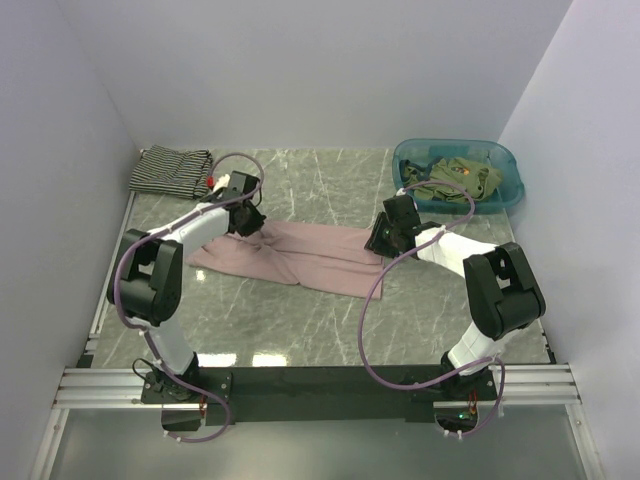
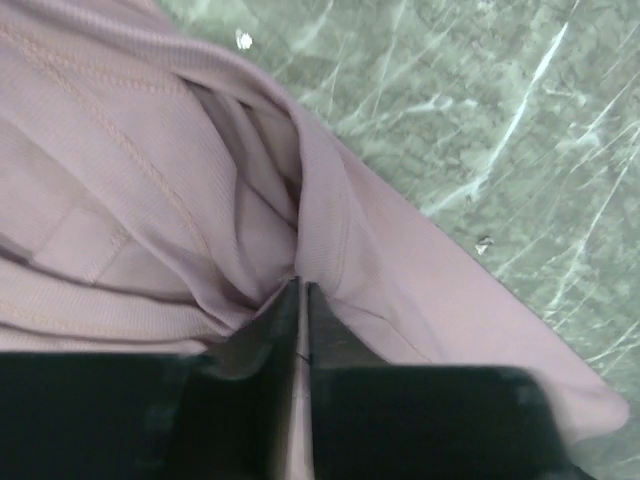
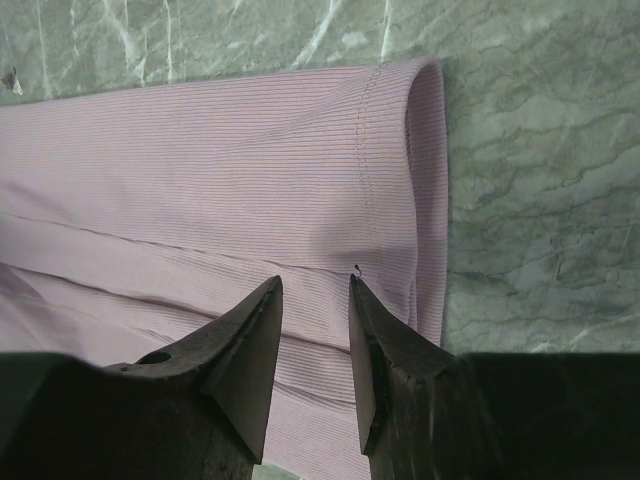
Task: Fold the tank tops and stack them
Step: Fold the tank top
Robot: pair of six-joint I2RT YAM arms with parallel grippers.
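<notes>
Pinching a raised ridge of the pink tank top (image 1: 310, 255) with the left gripper (image 2: 300, 300), jaws pressed together on the cloth, bunched folds fanning out ahead and to the left of the fingertips, bare table (image 2: 500, 120) off to the right. Holding the right gripper (image 3: 315, 282) roughly a quarter open over the garment's other end, nothing caught between the fingers (image 3: 250, 340), stitched hem just ahead and folded edge just to the right of the tips.

Probably taking both ends for the fold. Check the left pinch first for both layers, not just the top one. Lower the right tips straight down onto the ribbed cloth beneath, close just inside the hem, then lift both ends together and level to avoid dragging or twisting the middle. Leave alone the striped top (image 1: 170, 170), well behind the left tool, and the olive tops (image 1: 460, 178) in the teal basin (image 1: 452, 143) behind the right one.
</notes>
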